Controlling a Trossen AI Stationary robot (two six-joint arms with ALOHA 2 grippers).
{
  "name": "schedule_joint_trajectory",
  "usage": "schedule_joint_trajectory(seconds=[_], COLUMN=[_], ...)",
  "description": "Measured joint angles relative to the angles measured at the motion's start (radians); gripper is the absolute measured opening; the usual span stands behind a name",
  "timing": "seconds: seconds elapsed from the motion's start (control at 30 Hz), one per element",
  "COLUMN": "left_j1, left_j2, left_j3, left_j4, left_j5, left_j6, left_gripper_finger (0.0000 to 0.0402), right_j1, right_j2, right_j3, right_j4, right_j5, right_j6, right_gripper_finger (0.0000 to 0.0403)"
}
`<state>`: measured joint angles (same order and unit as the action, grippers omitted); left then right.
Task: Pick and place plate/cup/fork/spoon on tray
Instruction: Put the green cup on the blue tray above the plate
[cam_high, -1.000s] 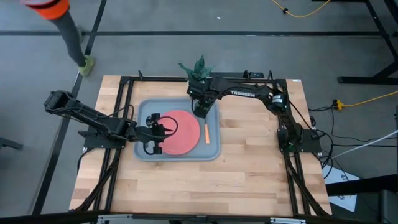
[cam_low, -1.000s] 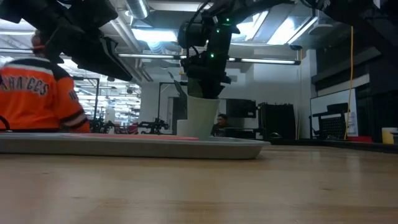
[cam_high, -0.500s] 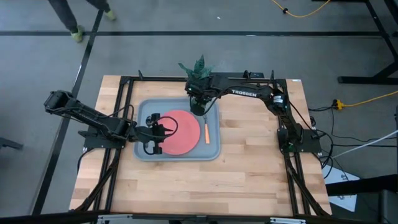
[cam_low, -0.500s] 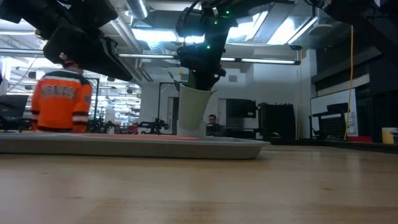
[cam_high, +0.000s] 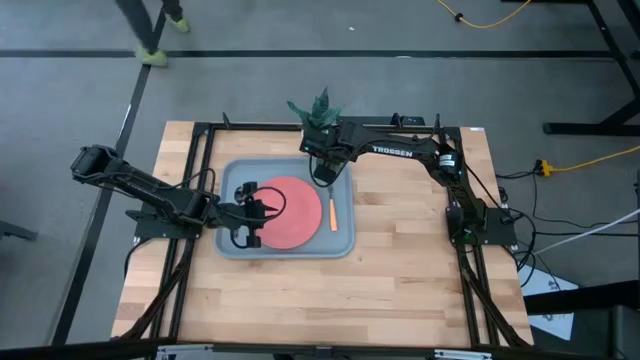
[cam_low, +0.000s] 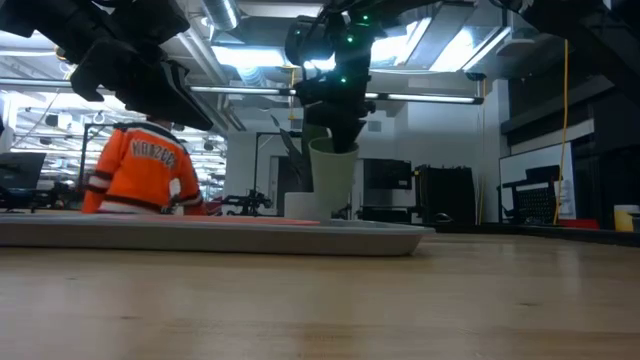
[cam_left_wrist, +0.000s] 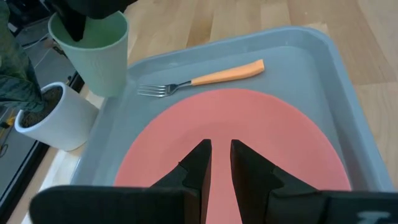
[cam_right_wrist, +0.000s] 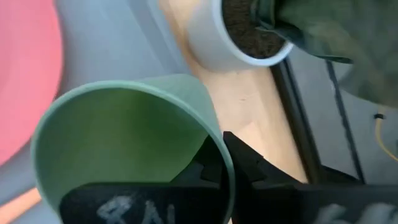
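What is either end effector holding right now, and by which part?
The right end effector is shut on the cup, pinching its rim wall, lifted over the tray. The left end effector holds nothing.

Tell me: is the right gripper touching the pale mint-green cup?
Touching. In the right wrist view, the right gripper pinches the rim of the pale mint-green cup.

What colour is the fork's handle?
Orange; the fork shows best in the left wrist view.

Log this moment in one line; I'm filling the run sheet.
right gripper: holds cup above tray | left gripper: over plate
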<state>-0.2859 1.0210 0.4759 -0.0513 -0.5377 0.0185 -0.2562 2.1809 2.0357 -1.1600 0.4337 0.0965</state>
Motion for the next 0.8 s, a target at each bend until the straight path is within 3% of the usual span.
schedule_joint_trajectory(seconds=[0.5, 0.8], left_j1=[0.000, 0.000], left_j2=[0.000, 0.000], left_j3=[0.000, 0.000], left_j4=[0.000, 0.000], left_j5=[0.000, -0.003], left_j6=[-0.016, -0.016], left_gripper_finger=[0.0053, 0.0053], right_j1=[0.007, 0.019], right_j2=[0.000, 0.000], right_j3=[-0.098, -0.098], right_j4=[0.036, 0.002], right_j5=[0.054, -0.017], right_j6=[0.000, 0.004], right_gripper_finger=[0.0002, 0.0002])
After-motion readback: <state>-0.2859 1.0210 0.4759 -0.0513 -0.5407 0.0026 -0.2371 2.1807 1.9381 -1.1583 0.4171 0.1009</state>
